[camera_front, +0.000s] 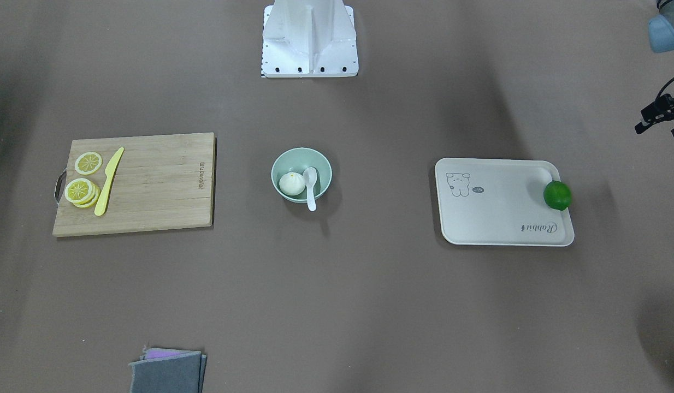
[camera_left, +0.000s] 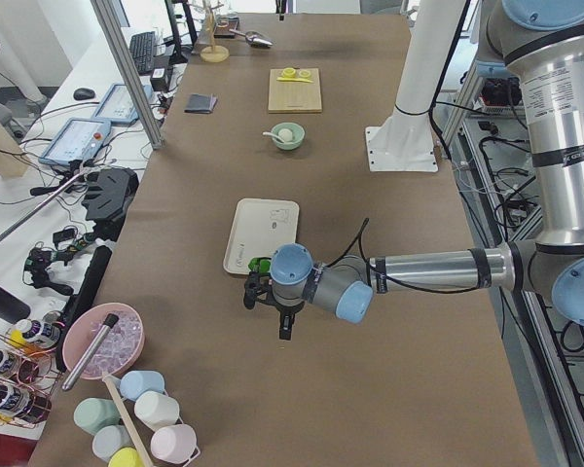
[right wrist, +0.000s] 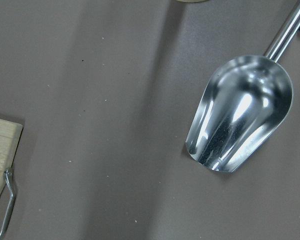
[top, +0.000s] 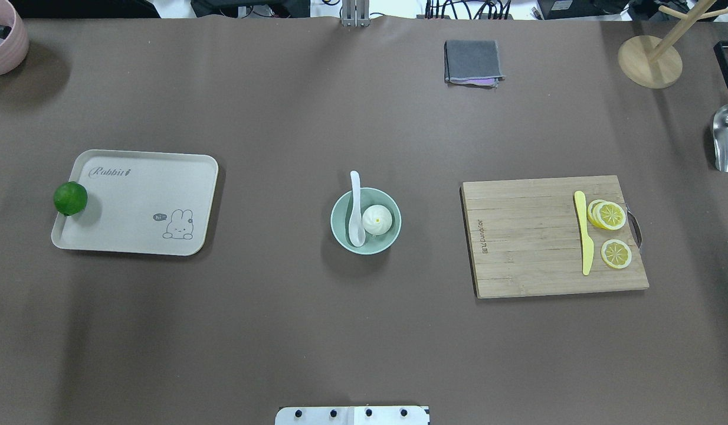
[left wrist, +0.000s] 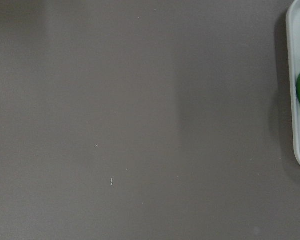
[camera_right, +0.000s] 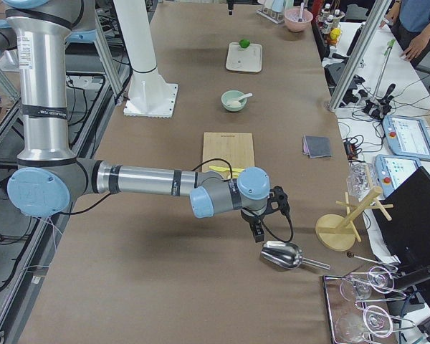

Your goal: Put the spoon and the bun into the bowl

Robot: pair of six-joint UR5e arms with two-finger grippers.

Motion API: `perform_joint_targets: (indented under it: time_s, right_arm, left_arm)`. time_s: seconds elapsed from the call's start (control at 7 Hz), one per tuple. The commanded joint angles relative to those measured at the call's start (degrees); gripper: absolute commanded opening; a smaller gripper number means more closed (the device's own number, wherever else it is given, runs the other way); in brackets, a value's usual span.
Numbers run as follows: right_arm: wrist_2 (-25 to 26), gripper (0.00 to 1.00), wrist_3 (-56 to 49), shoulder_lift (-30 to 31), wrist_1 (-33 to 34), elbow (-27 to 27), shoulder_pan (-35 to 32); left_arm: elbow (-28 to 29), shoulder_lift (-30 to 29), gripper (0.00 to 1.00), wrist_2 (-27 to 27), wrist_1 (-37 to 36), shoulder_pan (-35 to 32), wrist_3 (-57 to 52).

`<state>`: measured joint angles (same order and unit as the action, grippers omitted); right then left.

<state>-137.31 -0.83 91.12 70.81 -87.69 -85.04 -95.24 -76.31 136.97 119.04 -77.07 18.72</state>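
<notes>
The pale mint-green bowl (top: 393, 233) stands at the table's centre; it also shows in the front view (camera_front: 301, 158). The white bun (top: 377, 219) (camera_front: 292, 184) lies inside it. The white spoon (top: 356, 212) (camera_front: 311, 185) rests with its scoop in the bowl and its handle over the rim. My left gripper (camera_left: 273, 313) hangs far off beyond the tray's end. My right gripper (camera_right: 261, 226) hangs far off beyond the cutting board, above a metal scoop. Neither wrist view shows fingers, but both grippers are open.
A beige tray (top: 134, 200) holds a green lime (top: 70, 198) on its edge. A wooden cutting board (top: 529, 242) carries a yellow knife (top: 585, 236) and lemon slices (top: 609, 215). A folded grey cloth (top: 472, 62) lies far back. The metal scoop (right wrist: 240, 112) lies under my right wrist.
</notes>
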Motion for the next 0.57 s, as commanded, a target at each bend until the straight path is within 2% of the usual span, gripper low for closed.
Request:
perform_joint_targets:
  time_s: [0.0,0.43]
  right_arm:
    - [-0.2,1.00,0.0,1.9,-0.7,0.0,0.0]
    - [0.6,1.00,-2.7,2.7,-0.7,0.4,-0.7]
  left_arm:
    - [-0.6,-1.6,0.99,4.5,-3.7,-5.2,0.0]
    - [-9.4,-1.0,0.99,4.8,-16.1,-9.6,-0.1]
